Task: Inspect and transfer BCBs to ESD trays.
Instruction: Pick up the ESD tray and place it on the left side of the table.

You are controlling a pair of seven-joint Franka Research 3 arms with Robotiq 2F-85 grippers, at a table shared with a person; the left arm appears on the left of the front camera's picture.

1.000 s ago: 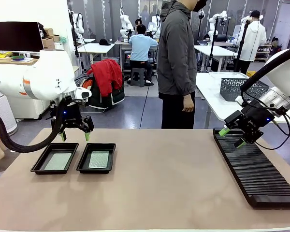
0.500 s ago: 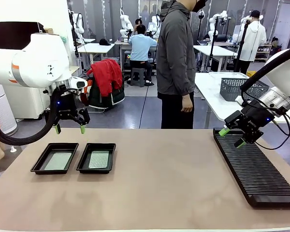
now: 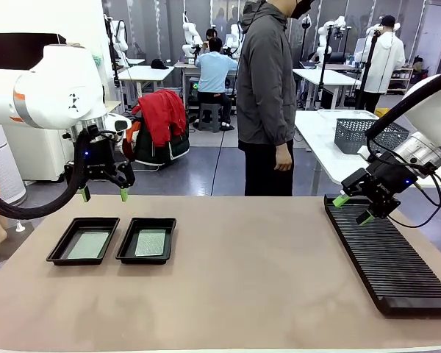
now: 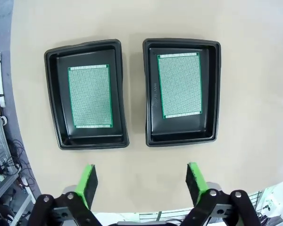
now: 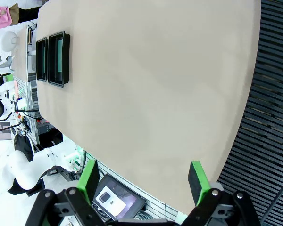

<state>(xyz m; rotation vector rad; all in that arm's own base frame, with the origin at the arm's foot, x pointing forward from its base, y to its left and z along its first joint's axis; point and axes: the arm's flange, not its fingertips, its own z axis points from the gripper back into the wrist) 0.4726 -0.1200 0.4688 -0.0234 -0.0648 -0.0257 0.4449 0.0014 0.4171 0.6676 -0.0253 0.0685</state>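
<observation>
Above the ESD trays (image 3: 114, 240) | left tool (image 3: 103, 194) has lifted clear, released | BCBs (image 4: 179, 85) seated, transfer looks done | right tool (image 3: 353, 209) released over rack (image 3: 389, 257)

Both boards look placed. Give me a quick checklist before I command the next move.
1. Left claw open and empty: ok.
2. Right claw open and empty, above the far end of the black slotted rack: ok.
3. One board in each tray, left tray board and right tray board, lying flat inside the rims: ok.
4. Trays side by side, not overlapping: ok.
5. Rack slots free of remaining boards: ok, none seen.
6. Person's hand away from the table: ok.
</observation>
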